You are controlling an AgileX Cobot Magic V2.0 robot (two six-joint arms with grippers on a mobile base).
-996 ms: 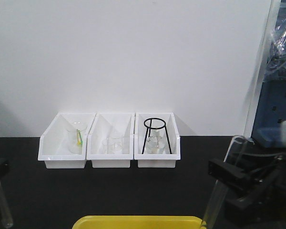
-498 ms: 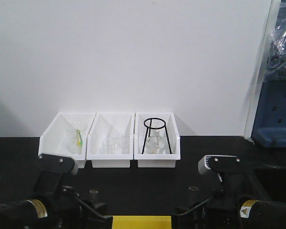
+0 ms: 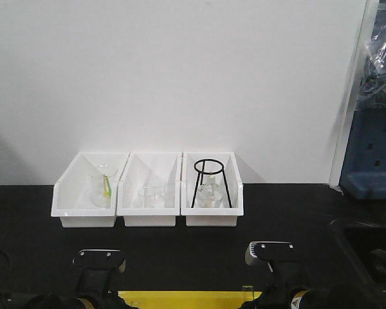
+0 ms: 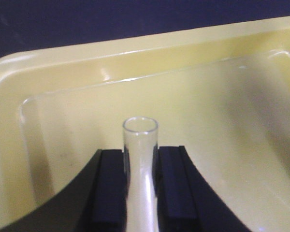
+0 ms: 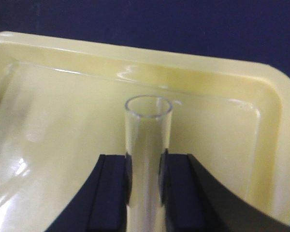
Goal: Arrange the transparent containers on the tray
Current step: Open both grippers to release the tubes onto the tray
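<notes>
Now both arms are hovering over the tray [image 4: 48, 77], w/ its rim showing at 6 o'clock in the front view. L gripper [image 4: 141, 164] is clamping a tube [image 4: 140, 140]; R gripper [image 5: 146, 169] is clamping another tube [image 5: 148, 125]. Step: placing. Next, prob. lowering tubes flat, then opening jaws gently.

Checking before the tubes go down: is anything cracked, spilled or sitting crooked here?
Nothing stands out. The left gripper and right gripper each hold an intact test tube squarely over the yellow tray, which looks dry.
</notes>
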